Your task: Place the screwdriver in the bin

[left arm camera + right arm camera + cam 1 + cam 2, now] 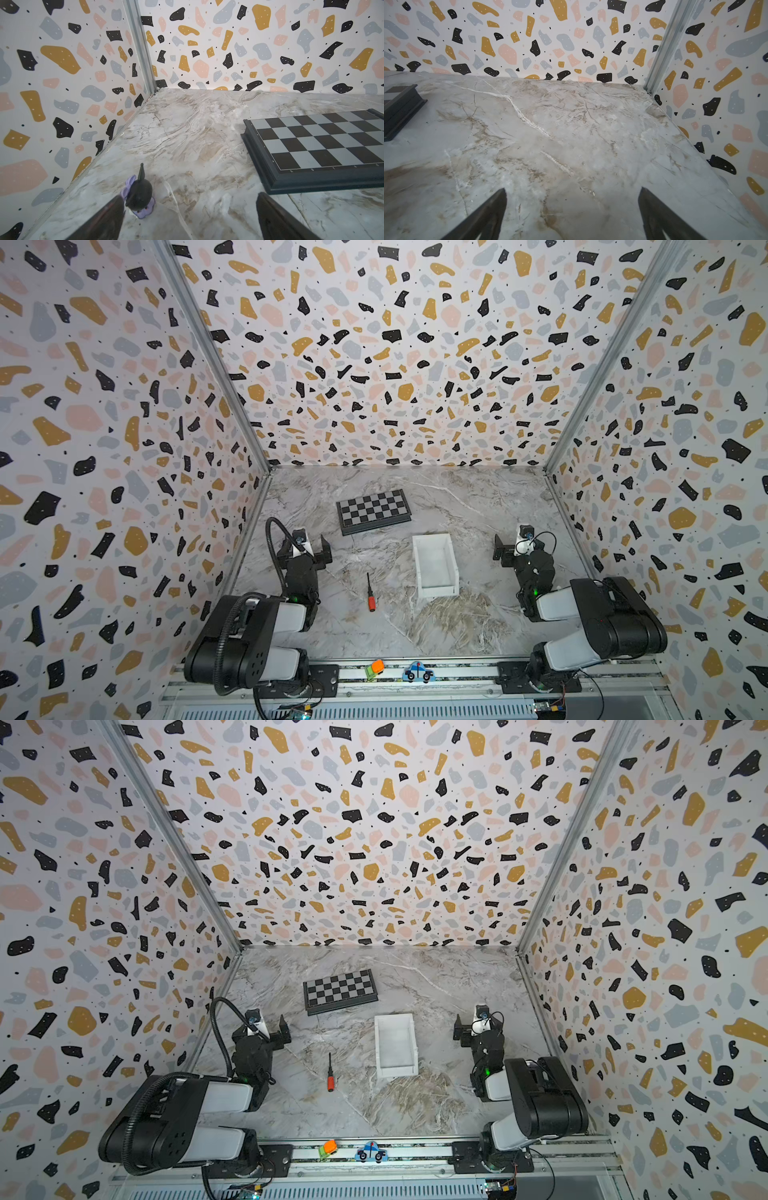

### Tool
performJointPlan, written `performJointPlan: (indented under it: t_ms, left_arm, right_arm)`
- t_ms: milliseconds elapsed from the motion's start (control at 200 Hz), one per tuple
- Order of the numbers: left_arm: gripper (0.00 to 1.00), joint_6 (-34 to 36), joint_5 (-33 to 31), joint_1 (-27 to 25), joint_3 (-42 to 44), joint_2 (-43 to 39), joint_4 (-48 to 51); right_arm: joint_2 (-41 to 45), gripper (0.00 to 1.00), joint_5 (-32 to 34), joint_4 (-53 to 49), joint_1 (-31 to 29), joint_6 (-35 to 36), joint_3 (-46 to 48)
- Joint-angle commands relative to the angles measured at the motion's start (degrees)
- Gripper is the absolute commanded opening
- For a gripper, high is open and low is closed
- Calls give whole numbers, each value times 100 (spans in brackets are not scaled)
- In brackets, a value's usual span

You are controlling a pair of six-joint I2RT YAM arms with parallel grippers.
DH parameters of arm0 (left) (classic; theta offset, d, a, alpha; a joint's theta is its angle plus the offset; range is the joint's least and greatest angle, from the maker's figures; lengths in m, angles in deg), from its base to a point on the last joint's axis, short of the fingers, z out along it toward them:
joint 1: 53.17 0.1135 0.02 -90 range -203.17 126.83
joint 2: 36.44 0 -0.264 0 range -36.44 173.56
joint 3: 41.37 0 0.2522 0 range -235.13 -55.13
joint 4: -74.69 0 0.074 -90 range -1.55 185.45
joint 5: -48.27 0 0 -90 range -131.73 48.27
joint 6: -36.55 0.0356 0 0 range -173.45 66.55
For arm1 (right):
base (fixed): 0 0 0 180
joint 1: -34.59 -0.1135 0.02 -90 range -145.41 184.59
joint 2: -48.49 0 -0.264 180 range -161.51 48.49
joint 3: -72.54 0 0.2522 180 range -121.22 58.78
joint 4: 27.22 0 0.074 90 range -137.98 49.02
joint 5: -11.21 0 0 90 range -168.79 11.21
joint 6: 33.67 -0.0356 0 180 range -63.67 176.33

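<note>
Spread left jaws, themselves cropped, have between them a purple figurine (138,196) partly hidden by a dark rounded piece.

Bright, even, diffuse light around me, faint soft shadows on the worktop (478,497), walls (104,406) bowed at top-view edges, my fingertips (483,218) blurred in wrist views

The screwdriver (370,594) — orange-red handle, dark shaft — lies flat on the tabletop (478,497), handle toward the near edge. The white bin (440,591) stands right of it, apart.
</note>
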Motion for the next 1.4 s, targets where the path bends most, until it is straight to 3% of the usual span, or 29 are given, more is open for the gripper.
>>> performJointPlan:
  t_ms: [0, 1392]
  left_arm:
    - [100, 53, 15, -38, -19, -9, -388]
    - [100, -30, -196, -46, -63, 8, -323]
  right_arm:
    - [-1, 99, 37, 122, -23, 41, -130]
    - [-4, 99, 36, 120, -26, 40, -139]
